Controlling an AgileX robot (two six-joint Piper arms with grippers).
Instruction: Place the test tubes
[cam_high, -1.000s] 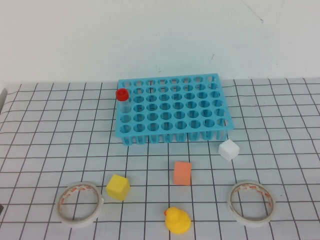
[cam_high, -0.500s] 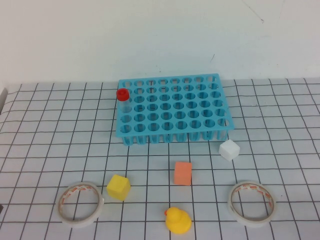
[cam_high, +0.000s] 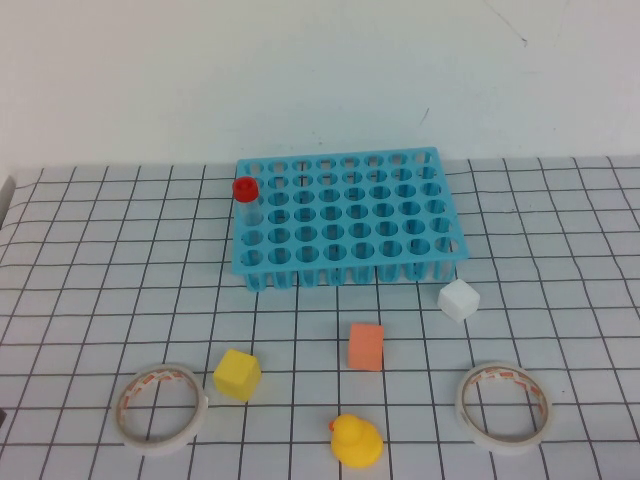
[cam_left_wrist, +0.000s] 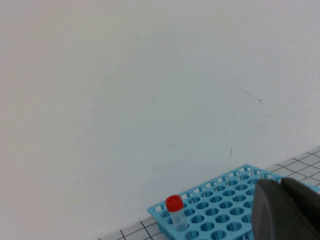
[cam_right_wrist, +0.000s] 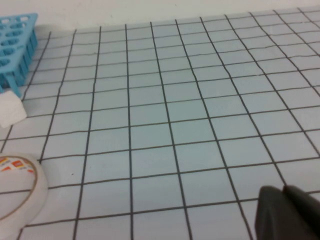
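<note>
While both arms hang back out of the high view, the one red-capped test tube (cam_high: 246, 203) stands upright in the leftmost column of the blue rack (cam_high: 345, 215), about midway along that column, and no loose tube shows anywhere on the grid mat! The left gripper (cam_left_wrist: 281, 207) has its dark fingers pressed together on nothing, raised and looking out over the rack; the right gripper (cam_right_wrist: 286, 210) is likewise clamped on empty air, low over bare grid squares on the right, with the white cube (cam_high: 458, 299) and the right tape roll (cam_high: 500, 370) off to its side. By the look of it, the placing is done for this tube, or a fresh one has to be found first. Any next insertion wants a straight vertical drop over an open hole, tube kept plumb, with the release coming only once it is seated, and no nudging the light rack. The seated tube sits well ahead of the left gripper, clearly apart, and farther again from the right one. The orange cube (cam_high: 366, 346), yellow cube (cam_high: 237, 374), rubber duck (cam_high: 356, 440) and left tape roll (cam_high: 160, 373) lie near the front, clear of the rack.
</note>
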